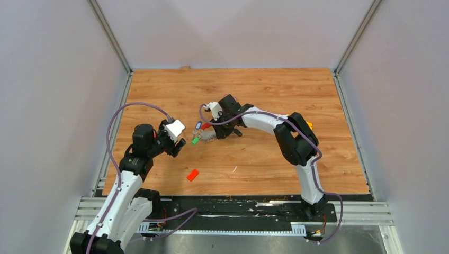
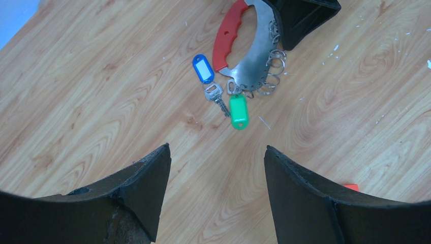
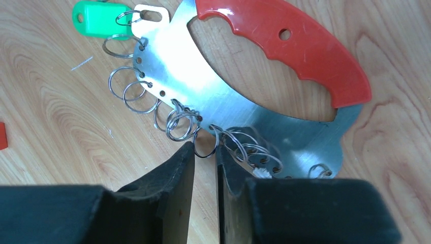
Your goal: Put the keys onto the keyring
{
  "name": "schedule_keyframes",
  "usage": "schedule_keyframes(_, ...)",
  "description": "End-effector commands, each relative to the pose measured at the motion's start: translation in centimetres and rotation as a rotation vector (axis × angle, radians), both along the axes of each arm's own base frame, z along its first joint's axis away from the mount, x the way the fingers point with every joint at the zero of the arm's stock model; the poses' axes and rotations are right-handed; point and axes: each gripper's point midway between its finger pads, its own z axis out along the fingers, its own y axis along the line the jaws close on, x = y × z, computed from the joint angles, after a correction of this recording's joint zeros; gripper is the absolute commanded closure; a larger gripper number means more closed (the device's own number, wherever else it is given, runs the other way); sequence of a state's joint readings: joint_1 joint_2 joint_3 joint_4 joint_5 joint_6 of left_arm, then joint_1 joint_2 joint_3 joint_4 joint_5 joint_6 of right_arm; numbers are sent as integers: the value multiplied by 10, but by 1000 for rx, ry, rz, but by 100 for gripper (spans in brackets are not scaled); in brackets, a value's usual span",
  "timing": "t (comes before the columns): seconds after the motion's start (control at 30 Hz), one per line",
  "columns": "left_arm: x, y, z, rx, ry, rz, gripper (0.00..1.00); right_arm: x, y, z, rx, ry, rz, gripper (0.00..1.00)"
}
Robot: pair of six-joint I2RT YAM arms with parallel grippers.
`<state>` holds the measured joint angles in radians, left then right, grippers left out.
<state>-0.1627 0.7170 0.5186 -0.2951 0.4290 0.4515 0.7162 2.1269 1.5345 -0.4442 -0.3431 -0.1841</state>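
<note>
The keyring [image 3: 203, 81] lies flat on the wooden table: a curved metal plate with a red handle [image 3: 284, 40] and several wire rings along its edge. It also shows in the overhead view as the keyring [image 1: 207, 132] and in the left wrist view as the keyring [image 2: 254, 56]. My right gripper [image 3: 205, 148] is down at that edge, its jaws a narrow gap apart with one wire ring between the tips. The green-tagged key [image 2: 238, 112] lies at the plate's end. The blue-tagged key [image 2: 203, 68] lies beside it with its silver blade [image 2: 217, 96]. My left gripper [image 2: 217, 147] hovers open and empty, short of the keys.
A small flat orange-red block [image 1: 192, 175] lies on the table near the front, between the arms. Grey enclosure walls with metal rails border the table [image 1: 275, 159] on three sides.
</note>
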Motion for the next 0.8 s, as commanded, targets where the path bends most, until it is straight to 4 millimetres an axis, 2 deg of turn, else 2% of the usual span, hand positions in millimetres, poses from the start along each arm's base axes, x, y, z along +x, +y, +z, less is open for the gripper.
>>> schedule_keyframes(0.0, 2, -2, 6, -14, -27, -11, 25, 9, 11, 5, 39, 10, -20, 81)
schedule_keyframes(0.2, 1, -3, 6, -14, -29, -16, 25, 18, 8, 9, 45, 7, -53, 86)
schedule_keyframes(0.47, 1, -4, 6, -14, -29, -23, 25, 20, 4, 21, 59, -9, -52, 100)
schedule_keyframes(0.63, 3, -9, 7, -11, -47, -65, 25, 21, -10, 43, 85, -76, -44, 100)
schedule_keyframes(0.77, 2, -26, 15, -28, -79, -190, 27, 11, -25, 65, 147, -146, 3, 100)
